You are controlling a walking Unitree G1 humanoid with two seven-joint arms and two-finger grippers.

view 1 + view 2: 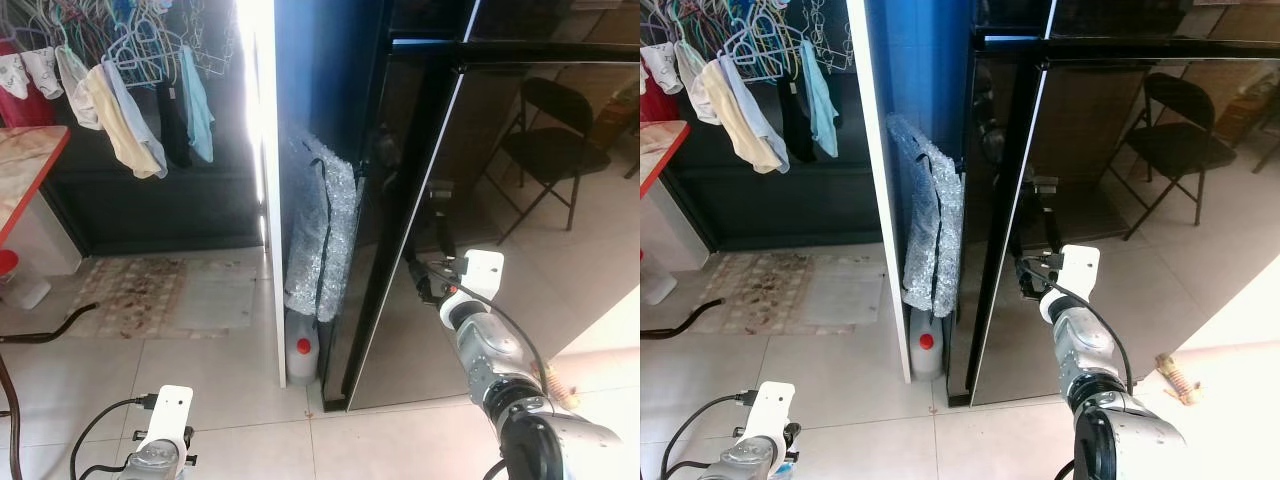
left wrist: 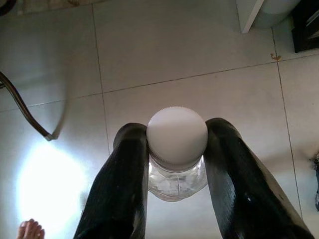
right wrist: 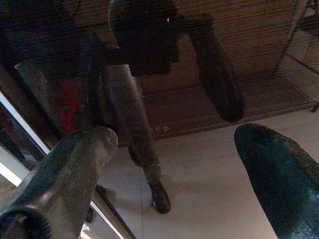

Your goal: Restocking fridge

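A clear plastic bottle with a white cap is pinched at the neck between the fingers of my left gripper. That arm hangs low over the tiled floor at the lower left. The tall black glossy fridge stands ahead on the right. My right gripper is raised close to the fridge's front, near its left vertical edge. Its fingers are spread wide with nothing between them. The door mirrors the arm back.
A white partition stands left of the fridge, with a bubble-wrap roll and a red-capped jug in the gap. Laundry, a rug, a red-edged table and a floor cable lie left. A black chair is mirrored in the fridge door at right. A person's toes are near.
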